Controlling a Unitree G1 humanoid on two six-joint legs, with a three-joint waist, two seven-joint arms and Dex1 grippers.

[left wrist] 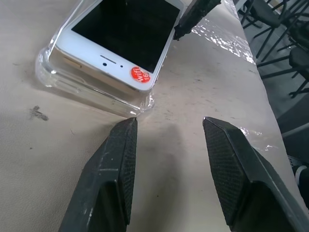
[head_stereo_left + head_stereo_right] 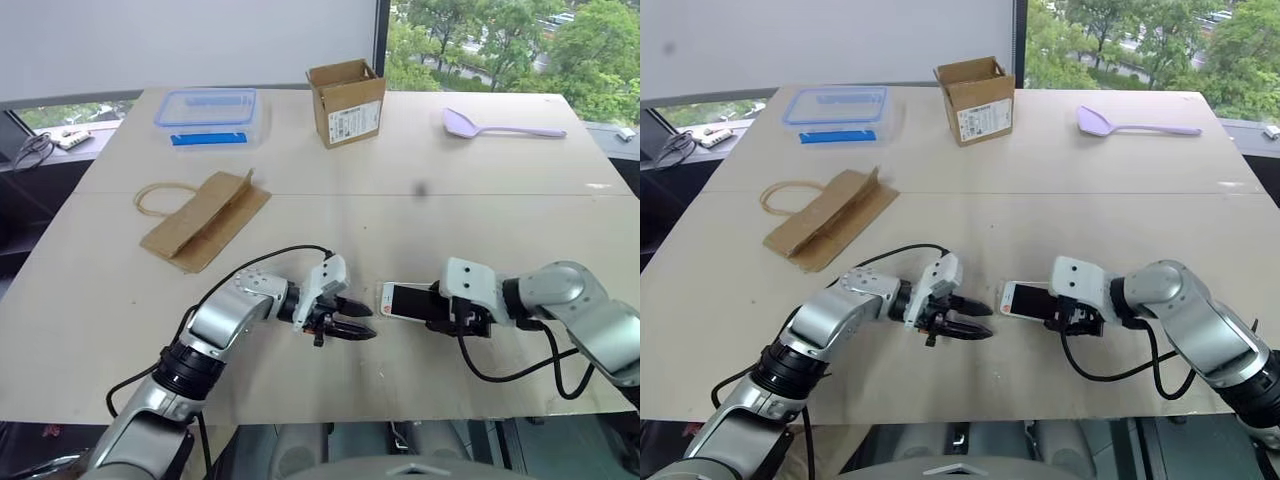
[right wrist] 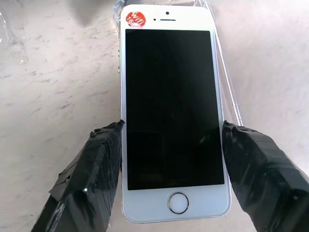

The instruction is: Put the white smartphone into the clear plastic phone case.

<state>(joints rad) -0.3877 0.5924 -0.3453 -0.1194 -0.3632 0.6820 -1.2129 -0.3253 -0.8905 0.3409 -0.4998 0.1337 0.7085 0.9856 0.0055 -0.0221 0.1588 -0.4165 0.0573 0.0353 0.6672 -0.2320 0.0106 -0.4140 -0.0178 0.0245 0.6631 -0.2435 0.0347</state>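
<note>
Two grippers meet at the phone (image 3: pixel 171 116). Your right gripper (image 3: pixel 171 159) pinches the phone, which is over the case (image 1: pixel 91 92). Your left gripper (image 1: pixel 169 145) is spread just beside it.

A red round sticker (image 1: pixel 140 75) on the white smartphone (image 3: pixel 171 121) reads "wifi 16".

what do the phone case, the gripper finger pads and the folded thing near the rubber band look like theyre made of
Clear plastic phone case: transparent glossy plastic, probably; the table shows through its rim and corners.
Left gripper fingers: black, matte, with a fine cross-hatched texture, likely rubber.
Right gripper fingers: apparently wrapped in black tape, edges wrinkled.
Folded piece: plain brown cardboard, dull, creased.
</note>
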